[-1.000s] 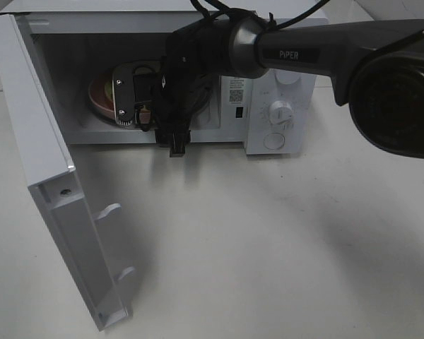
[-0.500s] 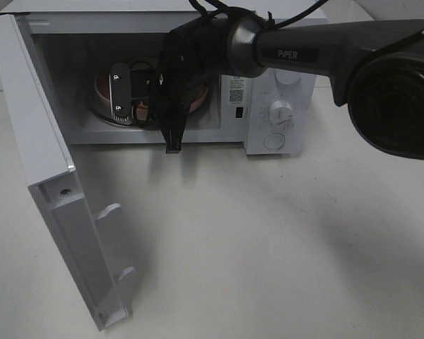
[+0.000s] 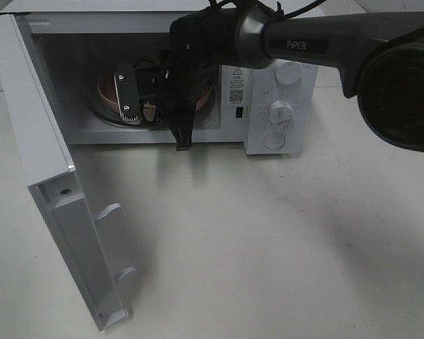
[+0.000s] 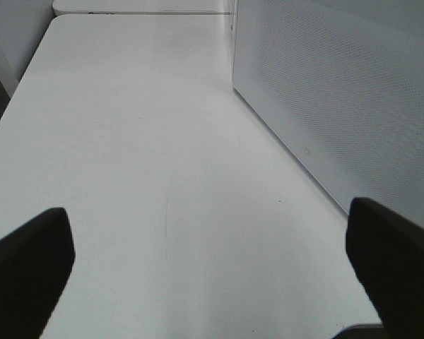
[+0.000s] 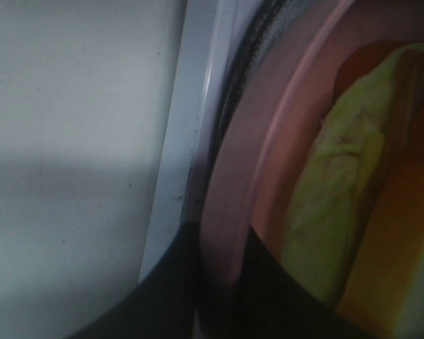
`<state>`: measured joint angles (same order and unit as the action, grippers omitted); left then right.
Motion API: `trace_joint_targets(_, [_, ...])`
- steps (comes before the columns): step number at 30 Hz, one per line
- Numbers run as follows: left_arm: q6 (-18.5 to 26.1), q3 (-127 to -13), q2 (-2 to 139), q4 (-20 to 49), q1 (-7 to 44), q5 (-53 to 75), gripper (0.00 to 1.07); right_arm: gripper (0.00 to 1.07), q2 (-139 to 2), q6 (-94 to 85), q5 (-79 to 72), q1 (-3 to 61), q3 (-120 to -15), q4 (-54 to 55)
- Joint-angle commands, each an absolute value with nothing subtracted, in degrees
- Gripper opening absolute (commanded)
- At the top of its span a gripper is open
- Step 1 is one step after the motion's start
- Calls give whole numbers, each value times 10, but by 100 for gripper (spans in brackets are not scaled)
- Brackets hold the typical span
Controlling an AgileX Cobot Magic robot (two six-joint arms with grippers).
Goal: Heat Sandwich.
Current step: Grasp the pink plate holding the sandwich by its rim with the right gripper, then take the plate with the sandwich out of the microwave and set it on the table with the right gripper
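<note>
Right wrist view: right pincer (image 5: 222, 282) clamped on pink plate (image 5: 230, 212) rim inside microwave (image 3: 279, 106), sandwich (image 5: 339, 212) alongside; left pincer (image 4: 212, 261) wide.

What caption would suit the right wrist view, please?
Right gripper shut on the pink plate rim, sandwich aboard, inside the microwave.

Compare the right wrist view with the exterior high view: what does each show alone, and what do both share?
Only the right wrist view shows the sandwich, with its yellow-green filling. Only the exterior high view shows the open microwave door, the control dials and the table. Both show the pink plate inside the microwave, with the right gripper shut on its rim.
</note>
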<state>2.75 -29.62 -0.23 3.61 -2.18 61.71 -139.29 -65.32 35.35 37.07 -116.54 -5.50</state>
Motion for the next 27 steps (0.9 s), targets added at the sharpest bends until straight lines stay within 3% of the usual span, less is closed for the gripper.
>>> trace_joint_targets(1, [27, -296, -7, 37, -23, 611, 100, 0, -1384, -662, 384, 367, -1160, -40])
trace_joint_targets(16, [27, -296, -7, 37, -23, 611, 100, 0, -1324, -732, 299, 367, -1068, -44])
trace_joint_targets(27, [27, -296, -7, 37, -23, 611, 100, 0, -1252, -771, 209, 368, -944, -59])
